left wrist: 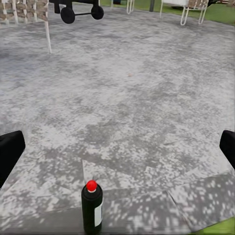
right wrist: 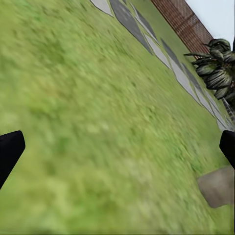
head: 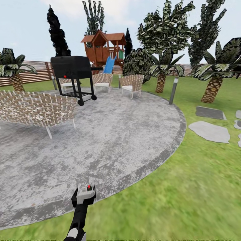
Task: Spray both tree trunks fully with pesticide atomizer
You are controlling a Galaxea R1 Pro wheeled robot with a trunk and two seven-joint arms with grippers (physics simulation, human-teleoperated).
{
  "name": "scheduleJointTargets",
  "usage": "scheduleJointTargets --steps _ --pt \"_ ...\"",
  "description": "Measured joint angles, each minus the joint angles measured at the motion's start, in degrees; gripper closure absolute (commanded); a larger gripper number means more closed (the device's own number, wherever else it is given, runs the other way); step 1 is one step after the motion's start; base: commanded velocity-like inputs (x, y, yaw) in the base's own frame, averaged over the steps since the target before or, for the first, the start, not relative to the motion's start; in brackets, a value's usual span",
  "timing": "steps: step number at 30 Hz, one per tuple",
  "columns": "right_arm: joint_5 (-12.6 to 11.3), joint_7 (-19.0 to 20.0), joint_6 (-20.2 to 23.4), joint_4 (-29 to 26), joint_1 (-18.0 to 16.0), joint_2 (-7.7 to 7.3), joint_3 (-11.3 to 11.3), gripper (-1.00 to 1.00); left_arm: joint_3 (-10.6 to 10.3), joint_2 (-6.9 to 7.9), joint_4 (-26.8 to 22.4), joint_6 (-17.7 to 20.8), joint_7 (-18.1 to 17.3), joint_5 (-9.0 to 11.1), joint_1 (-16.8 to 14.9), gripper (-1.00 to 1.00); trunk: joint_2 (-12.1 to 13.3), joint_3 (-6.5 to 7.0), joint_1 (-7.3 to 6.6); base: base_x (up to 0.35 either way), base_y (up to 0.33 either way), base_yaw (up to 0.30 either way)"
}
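The pesticide atomizer [left wrist: 92, 208] is a slim dark bottle with a whitish label and a red-tipped top. It stands upright on the grey stone patio [left wrist: 127, 98] near its grass edge. My left gripper [left wrist: 117, 152] is open, its black fingers [left wrist: 10, 154] spread wide on either side, and the bottle is just ahead, untouched. From the head view my left arm reaches to the patio rim, where the red tip of the atomizer [head: 89, 186] shows at the gripper [head: 83, 198]. My right gripper [right wrist: 117, 156] is open over bare lawn. Palm tree trunks are in view.
On the patio stand a wicker bench [head: 36, 108], a black wheeled grill [head: 72, 78] and three wicker chairs [head: 132, 83]. A grey lamp post [head: 173, 90], palms [head: 211, 88], stepping stones [head: 210, 131], the playset [head: 104, 48] and the fence [head: 33, 72] lie beyond. Lawn spreads to the right.
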Motion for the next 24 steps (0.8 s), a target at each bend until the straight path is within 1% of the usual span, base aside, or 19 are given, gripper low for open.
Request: scheduleJointTargets --steps 24 --pt "0.0 0.0 0.0 0.0 0.0 0.00 0.0 -1.00 0.0 0.00 -0.3 0.0 0.0 0.2 0.0 -1.00 -0.3 -5.32 0.62 0.000 0.000 0.000"
